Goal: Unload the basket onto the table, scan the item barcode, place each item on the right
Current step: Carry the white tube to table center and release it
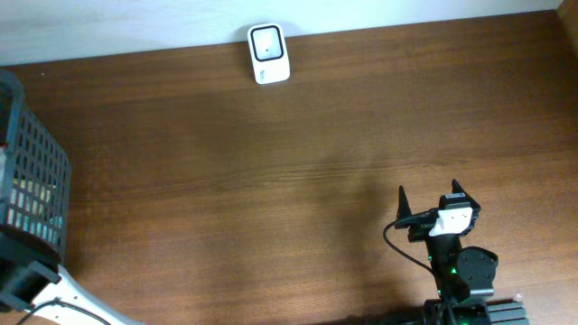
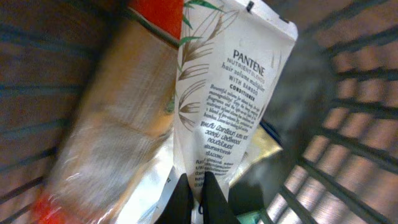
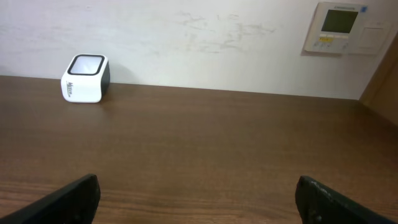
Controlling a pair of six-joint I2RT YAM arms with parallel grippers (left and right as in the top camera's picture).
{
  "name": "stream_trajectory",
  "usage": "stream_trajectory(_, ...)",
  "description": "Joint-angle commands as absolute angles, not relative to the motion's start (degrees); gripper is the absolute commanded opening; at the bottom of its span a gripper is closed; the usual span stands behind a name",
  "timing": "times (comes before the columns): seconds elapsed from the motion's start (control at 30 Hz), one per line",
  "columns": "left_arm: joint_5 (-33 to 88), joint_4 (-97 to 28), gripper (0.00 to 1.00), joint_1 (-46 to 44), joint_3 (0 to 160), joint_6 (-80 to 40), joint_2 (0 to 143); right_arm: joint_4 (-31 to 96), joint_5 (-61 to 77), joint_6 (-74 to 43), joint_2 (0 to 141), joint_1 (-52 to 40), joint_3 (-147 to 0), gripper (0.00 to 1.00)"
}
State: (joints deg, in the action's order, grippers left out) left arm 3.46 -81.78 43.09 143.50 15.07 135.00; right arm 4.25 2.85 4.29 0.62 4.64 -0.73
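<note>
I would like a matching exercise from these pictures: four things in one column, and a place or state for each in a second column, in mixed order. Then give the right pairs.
Column one:
1. white barcode scanner
2. Pantene conditioner tube
3. right claw
4. left claw

Column two:
A. open, over the wooden table
B. held over the other things in the dark mesh basket
C. standing at the far edge of the table, by the wall
D. shut on the end of the tube

Pairs: 1-C, 2-B, 3-A, 4-D

Overhead, right wrist bright, sharp; left wrist dim, blurred beyond tube (image 2: 230, 93) print.
</note>
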Motion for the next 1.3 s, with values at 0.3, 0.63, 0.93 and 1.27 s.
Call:
stream_trajectory(0.3,20.1,-89.8,0.0,32.6,152.2,0.6,96.7,4.3,2.9,4.1,0.2,4.9,-0.3,0.99)
stream_trajectory(0.63,20.6,-77.9,0.0,4.2,118.2,-4.1,101.3,4.3,2.9,4.1,0.2,4.9,-0.3,0.99)
stream_trajectory(0.93,19.0,-32.7,0.0,-21.0,78.7,-29.8,101.4,4.3,2.9,4.1,0.2,4.9,-0.3,0.99)
stream_trajectory(1.27,-4.6,-27.0,0.01,-37.5,75.8,-38.2,108.4,4.3,2.9,4.1,0.2,4.9,-0.3,0.99)
